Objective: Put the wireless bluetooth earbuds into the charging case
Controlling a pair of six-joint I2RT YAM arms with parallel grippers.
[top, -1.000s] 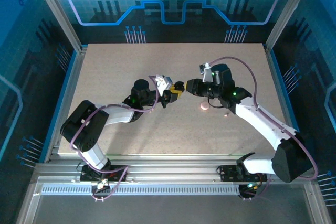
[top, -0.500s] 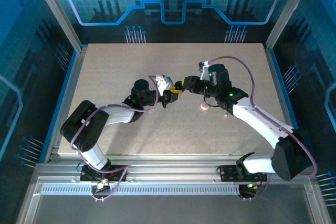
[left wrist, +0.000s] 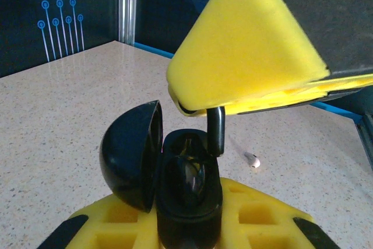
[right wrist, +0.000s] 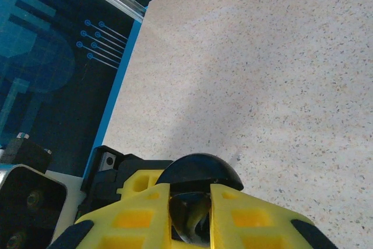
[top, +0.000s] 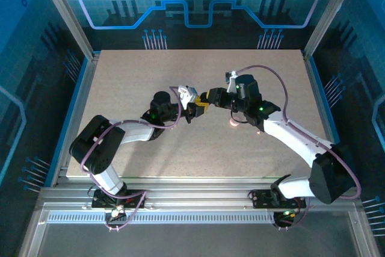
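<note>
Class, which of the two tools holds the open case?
The left tool: it clamps the black case, while the right tool pinches an earbud above it.

Overhead camera; wrist cameras closely share, seemingly, case (left wrist: pixel 189 202).

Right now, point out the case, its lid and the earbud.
Case (left wrist: pixel 189 220): left wrist view, front of its black body.
Lid (left wrist: pixel 125 155): left wrist view, middle of the open dome.
Earbud (left wrist: pixel 215 129): left wrist view, its black stem.
</note>
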